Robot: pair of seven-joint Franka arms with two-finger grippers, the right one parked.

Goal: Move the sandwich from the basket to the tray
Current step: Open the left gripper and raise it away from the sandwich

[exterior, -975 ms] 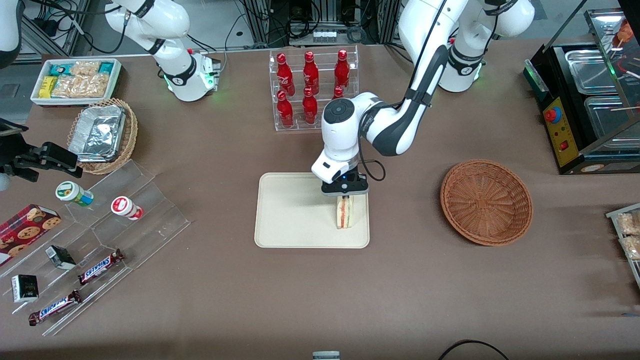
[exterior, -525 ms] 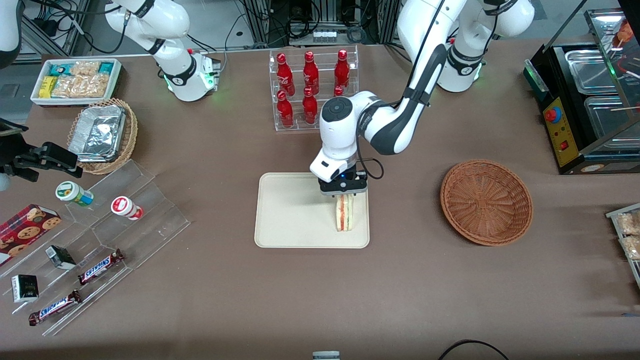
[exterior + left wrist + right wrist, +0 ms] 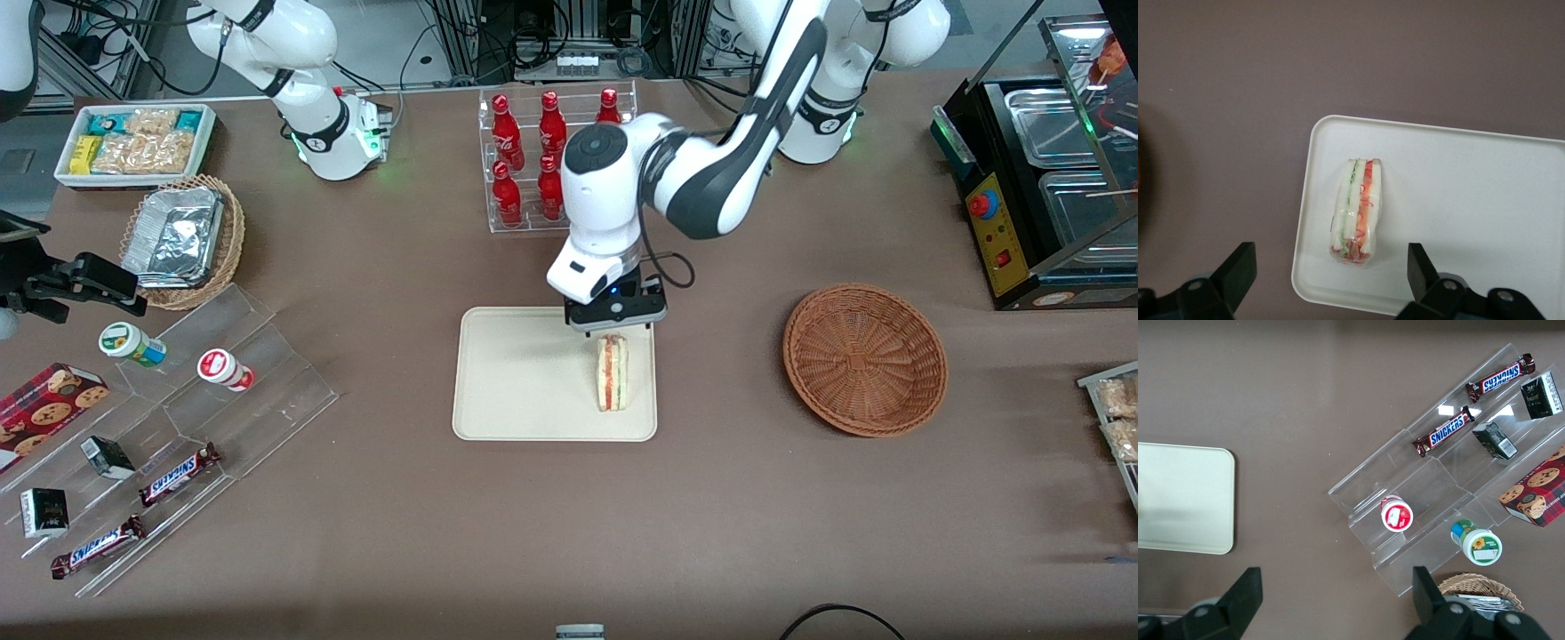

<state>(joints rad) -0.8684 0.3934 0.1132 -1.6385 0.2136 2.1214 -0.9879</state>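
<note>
Front view: The small triangular white-bread sandwich (image 3: 612, 372), with orange-red and green filling showing on its cut edge, stands on edge on the flat cream rectangular tray (image 3: 524, 382), close to the tray rim nearest the round reddish-brown wicker basket (image 3: 864, 358). The basket holds nothing visible and lies well apart, toward the working arm's end of the brown table (image 3: 622, 533). The left arm's gripper (image 3: 615, 327) hangs directly above the sandwich's farther end, clear of it.

Left wrist view: The sandwich (image 3: 1357, 211) rests inside the tray (image 3: 1471, 200), near the middle of one short rim and parallel to it. The gripper (image 3: 1328, 270) has its two black fingers (image 3: 1239, 267) spread wide apart, one to each side of the sandwich, with nothing between them touching either pad.

Step in hand, as judged: release is complete; what remains is retreat.
- Lift straight up so neither finger brushes the sandwich, which stands on a narrow edge and could tip.
- Hold the fingers apart until well above the bread.
- Avoid sideways travel while low; the sandwich sits near the rim and a nudge could push it off the tray.
</note>
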